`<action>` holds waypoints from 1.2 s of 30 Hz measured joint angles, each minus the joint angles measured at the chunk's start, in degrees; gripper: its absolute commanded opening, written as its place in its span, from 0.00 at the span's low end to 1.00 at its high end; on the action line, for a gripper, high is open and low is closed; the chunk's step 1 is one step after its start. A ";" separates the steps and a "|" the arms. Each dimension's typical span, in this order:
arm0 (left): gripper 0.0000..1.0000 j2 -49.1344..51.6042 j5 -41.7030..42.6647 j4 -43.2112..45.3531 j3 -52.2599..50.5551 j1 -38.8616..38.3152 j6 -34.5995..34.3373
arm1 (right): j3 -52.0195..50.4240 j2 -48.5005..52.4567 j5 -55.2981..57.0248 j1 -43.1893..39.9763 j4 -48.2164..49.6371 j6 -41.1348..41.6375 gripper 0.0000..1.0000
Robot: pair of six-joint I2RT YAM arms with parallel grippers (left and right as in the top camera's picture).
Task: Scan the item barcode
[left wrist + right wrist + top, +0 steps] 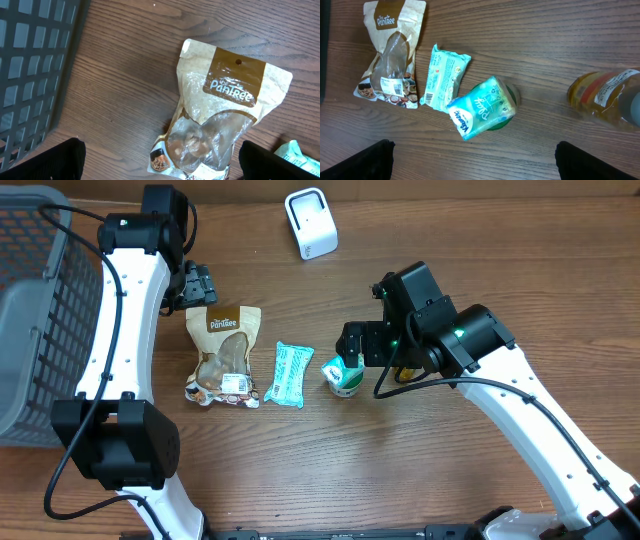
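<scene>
Both sets of jaws are spread wide, nothing held. My right gripper (352, 352) hangs just over the tissue pack (481, 106), which lies tilted on a tub below my fingers (360, 160), with a bottle (605, 95) off to one side. My left gripper (197, 285) sits over the pouch (220, 120), near the basket (40, 310). The packet (288, 374) lies between pouch and tissue pack. The scanner (311, 222) is well apart from all of them.
</scene>
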 measured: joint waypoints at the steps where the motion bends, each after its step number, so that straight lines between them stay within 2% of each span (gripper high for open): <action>1: 1.00 0.00 0.00 0.00 0.00 0.00 0.00 | 0.00 0.00 0.02 0.00 0.02 -0.02 1.00; 11: 0.99 0.00 0.00 0.00 0.00 0.00 0.00 | 0.00 0.00 0.00 0.00 0.02 0.00 1.00; 16: 1.00 0.00 0.00 0.00 0.00 0.00 0.00 | -0.13 0.00 -1.11 0.00 4.52 0.02 1.00; 19: 1.00 0.00 0.02 0.00 0.00 0.00 0.00 | -0.13 0.00 -3.19 0.00 3.85 2.19 0.85; 21: 1.00 0.00 0.02 0.00 0.00 0.00 0.00 | -0.13 0.02 -3.48 0.02 2.54 4.92 0.82; 24: 1.00 0.00 0.02 0.00 0.00 0.00 0.00 | -0.13 0.74 -2.19 0.50 0.79 10.62 0.73; 29: 1.00 0.00 0.00 0.00 0.00 0.00 0.00 | -2.51 4.70 -1.01 4.48 3.54 16.70 0.61; 31: 1.00 0.00 0.00 0.00 0.00 0.00 0.00 | -3.87 5.40 -0.81 5.70 5.07 18.75 0.53; 33: 1.00 0.00 0.02 0.00 0.00 0.00 0.00 | -4.24 6.08 -0.57 6.12 5.05 20.13 0.48; 36: 1.00 0.00 0.00 0.00 0.00 0.00 0.00 | -4.24 7.08 -0.37 6.32 5.20 22.40 0.47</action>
